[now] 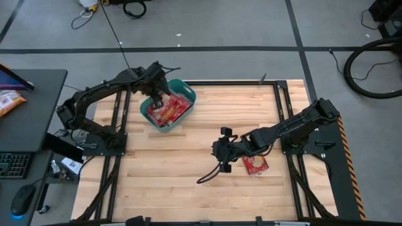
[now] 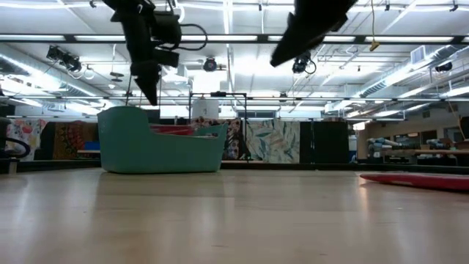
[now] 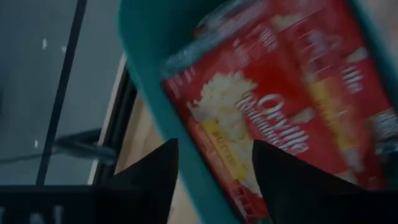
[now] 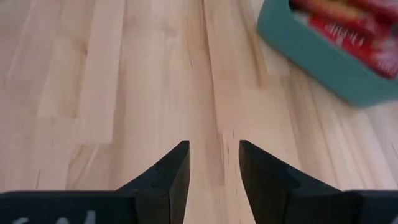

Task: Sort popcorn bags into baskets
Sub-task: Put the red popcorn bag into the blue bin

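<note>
The teal basket (image 1: 186, 94) stands at the table's far left and holds several red popcorn bags (image 1: 168, 112). It also shows in the low view (image 2: 161, 147). My left gripper (image 1: 156, 97) hovers open and empty over the basket's left rim (image 3: 155, 106), above a bag lying inside (image 3: 273, 106). In the low view it hangs above the basket (image 2: 149, 86). One more popcorn bag (image 1: 255, 165) lies flat on the table at the right, beside my right arm, and shows in the low view (image 2: 418, 180). My right gripper (image 1: 221, 152) is open and empty over bare wood (image 4: 214, 165) at mid-table.
A dark desk stands left of the table with an orange snack bag (image 1: 9, 100), a keyboard and a mouse. The basket's corner shows ahead of my right gripper (image 4: 329, 62). Bare wood lies between the basket and the loose bag.
</note>
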Controlling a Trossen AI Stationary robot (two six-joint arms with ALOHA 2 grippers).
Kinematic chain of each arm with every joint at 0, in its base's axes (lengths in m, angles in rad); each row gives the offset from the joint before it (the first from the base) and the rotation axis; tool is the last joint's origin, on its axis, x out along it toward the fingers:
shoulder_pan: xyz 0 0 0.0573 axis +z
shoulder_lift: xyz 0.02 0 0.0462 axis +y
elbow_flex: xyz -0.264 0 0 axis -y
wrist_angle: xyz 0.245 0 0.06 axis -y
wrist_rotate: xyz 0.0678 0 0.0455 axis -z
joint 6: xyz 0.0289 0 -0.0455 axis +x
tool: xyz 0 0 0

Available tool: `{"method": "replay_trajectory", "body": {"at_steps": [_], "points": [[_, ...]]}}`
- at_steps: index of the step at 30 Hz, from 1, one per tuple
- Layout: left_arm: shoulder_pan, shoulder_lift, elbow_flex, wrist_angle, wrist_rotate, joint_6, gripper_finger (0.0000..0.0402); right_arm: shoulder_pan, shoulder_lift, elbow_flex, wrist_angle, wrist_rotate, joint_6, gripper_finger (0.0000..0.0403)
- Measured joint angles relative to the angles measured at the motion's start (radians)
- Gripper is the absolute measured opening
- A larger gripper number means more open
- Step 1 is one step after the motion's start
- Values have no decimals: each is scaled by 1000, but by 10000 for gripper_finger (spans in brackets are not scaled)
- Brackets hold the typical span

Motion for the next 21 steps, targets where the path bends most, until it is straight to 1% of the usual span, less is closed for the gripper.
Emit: {"method": "replay_trajectory", "body": {"at_steps": [2,5,6,8,10,11,15,17,21], "points": [[-24,0,13,-2,2,-15,222,-2,-4,0,-67,-19,30,143],[-67,0,40,-14,9,-60,235,-14,-6,0,-219,-64,120,143],[-87,0,45,-13,33,-81,236,-20,-6,0,-283,-90,156,143],[-134,0,48,-3,126,-116,236,-28,-2,0,-401,-137,233,143],[-189,0,48,0,220,-154,231,-30,3,-1,-516,-161,307,143],[-219,0,47,2,246,-173,229,-29,5,-10,-556,-170,343,143],[-347,1,15,18,259,-222,219,-12,9,-81,-628,-257,449,143],[-402,1,-9,31,259,-240,215,-5,9,-131,-634,-300,504,143],[-490,1,-50,41,248,-260,210,-5,9,-231,-645,-347,592,143]]}}
